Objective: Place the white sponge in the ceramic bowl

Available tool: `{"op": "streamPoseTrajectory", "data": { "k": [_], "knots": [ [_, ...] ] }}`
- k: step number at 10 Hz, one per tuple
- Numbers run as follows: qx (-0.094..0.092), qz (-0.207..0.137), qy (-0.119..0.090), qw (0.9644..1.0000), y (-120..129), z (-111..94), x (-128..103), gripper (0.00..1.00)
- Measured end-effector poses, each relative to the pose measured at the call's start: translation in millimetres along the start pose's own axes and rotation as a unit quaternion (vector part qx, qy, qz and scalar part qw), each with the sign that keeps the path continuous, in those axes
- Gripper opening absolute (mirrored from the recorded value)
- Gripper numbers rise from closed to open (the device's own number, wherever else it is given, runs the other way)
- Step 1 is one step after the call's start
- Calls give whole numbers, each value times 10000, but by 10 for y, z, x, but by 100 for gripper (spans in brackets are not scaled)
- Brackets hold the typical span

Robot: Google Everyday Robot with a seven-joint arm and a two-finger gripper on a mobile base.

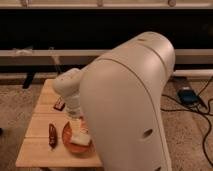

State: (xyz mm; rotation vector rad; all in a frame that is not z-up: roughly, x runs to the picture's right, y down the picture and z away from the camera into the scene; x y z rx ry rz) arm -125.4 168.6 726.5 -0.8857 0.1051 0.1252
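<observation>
The ceramic bowl point(69, 142), a shallow orange-red dish, sits at the front of a small wooden table point(35, 150). Its right part is hidden behind my arm. A whitish block, the white sponge point(80, 138), rests in the bowl's right half, partly against my arm's edge. My gripper point(76, 125) hangs straight down from the white wrist, right over the bowl and just above the sponge. Whether it still touches the sponge cannot be told.
A dark red oblong packet point(52, 135) lies just left of the bowl. A brown bar point(59, 103) lies further back on the table. My bulky white arm point(130, 105) hides the table's right side. Cables and a blue device point(187, 95) lie on the carpet at right.
</observation>
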Motion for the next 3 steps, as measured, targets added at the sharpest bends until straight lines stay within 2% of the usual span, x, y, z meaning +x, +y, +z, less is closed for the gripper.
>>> {"op": "streamPoseTrajectory", "data": {
  "k": [2,3],
  "knots": [
    [145,151,-213,9996,-261,-184,48,80],
    [146,153,-223,9995,-267,-190,44,80]
  ]
}}
